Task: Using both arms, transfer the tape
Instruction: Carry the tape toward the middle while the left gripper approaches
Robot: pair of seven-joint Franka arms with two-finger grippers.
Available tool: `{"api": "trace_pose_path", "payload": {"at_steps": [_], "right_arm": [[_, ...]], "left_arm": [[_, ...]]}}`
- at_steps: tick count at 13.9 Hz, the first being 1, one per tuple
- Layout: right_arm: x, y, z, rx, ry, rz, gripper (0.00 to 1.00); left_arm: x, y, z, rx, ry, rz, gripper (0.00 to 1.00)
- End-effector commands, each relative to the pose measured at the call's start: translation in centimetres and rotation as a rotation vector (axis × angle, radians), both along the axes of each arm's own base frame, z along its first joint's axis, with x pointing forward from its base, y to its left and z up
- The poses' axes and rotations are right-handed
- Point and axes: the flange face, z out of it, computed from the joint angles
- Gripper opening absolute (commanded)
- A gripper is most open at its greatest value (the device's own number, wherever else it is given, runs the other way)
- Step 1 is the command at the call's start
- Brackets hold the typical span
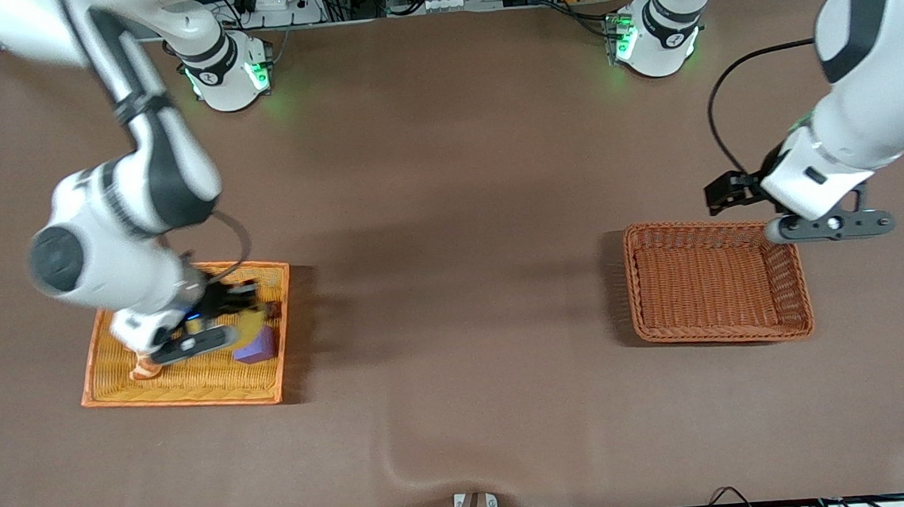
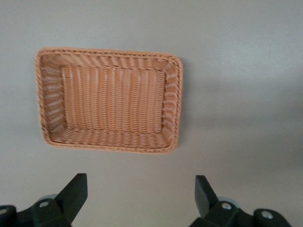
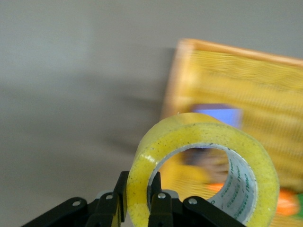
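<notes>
One brown counter (image 1: 455, 301), wide and flat, with lots of bare room in the middle btw the two baskets.

Two white arms w/ black bands. The right arm (image 1: 124, 229) reaches down over the orange tray. The left arm (image 1: 856, 122) waits near the edge of the brown basket, toward its own end of the counter.

Two woven holders, well apart. One brown basket (image 1: 716, 281), a deep rectangle with rounded corners and a braided rim, nothing in it. One orange tray (image 1: 111, 389), flat and shallow, woven too, bright rim all round.

Two tools. The left tool (image 2: 141, 191) hangs above bare counter just beside the brown basket, its two black fingers (image 2: 75, 189) spread wide, holding nothing. The right tool (image 3: 138, 201) is up over the orange tray, clenched on the tape: one finger inside the ring, one outside, pinching the wall.

One tape (image 3: 201, 170), a see-through yellow ring w/ a grey-white core, round and smooth, held flat in the right tool, lifted off the tray.

One purple cube (image 1: 256, 348) sits in the tray near the rim toward the counter's middle. One small orange-brown thing (image 1: 144, 369) lies in the tray by the arm, maybe a pastry, too blurry to be sure.
</notes>
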Motion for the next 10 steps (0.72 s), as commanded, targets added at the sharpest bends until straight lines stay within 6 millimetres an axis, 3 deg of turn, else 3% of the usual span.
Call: {"api": "trace_pose_path", "payload": {"at_steps": [1, 3, 5, 7, 8, 9, 10], "right_arm": [[-1.9, 13.8, -1.0, 0.006, -0.008, -0.077, 0.00], [-3.4, 21.2, -3.4, 0.042, -0.061, -0.044, 0.00], [-5.7, 28.1, -7.4, 0.117, -0.142, -0.074, 0.00], [-8.2, 33.3, -12.7, 0.156, -0.155, -0.147, 0.00], [-8.9, 34.6, -14.6, 0.150, -0.152, -0.136, 0.00], [-9.0, 34.7, -15.1, 0.142, -0.147, -0.133, 0.06], [-8.8, 34.3, -15.3, 0.133, -0.141, -0.137, 0.46]], "left_arm": [[1.0, -3.7, -1.5, -0.008, 0.015, 0.054, 1.00], [1.5, -5.7, -3.2, -0.013, 0.041, 0.063, 1.00], [1.6, -8.8, -5.0, -0.018, 0.039, 0.064, 1.00], [2.1, -10.4, -7.2, -0.022, 0.028, 0.106, 1.00], [2.0, -11.5, -8.7, -0.017, 0.045, 0.095, 1.00], [1.9, -12.3, -10.1, -0.021, 0.065, 0.108, 1.00], [1.7, -12.5, -11.6, -0.025, 0.076, 0.127, 1.00]]}}
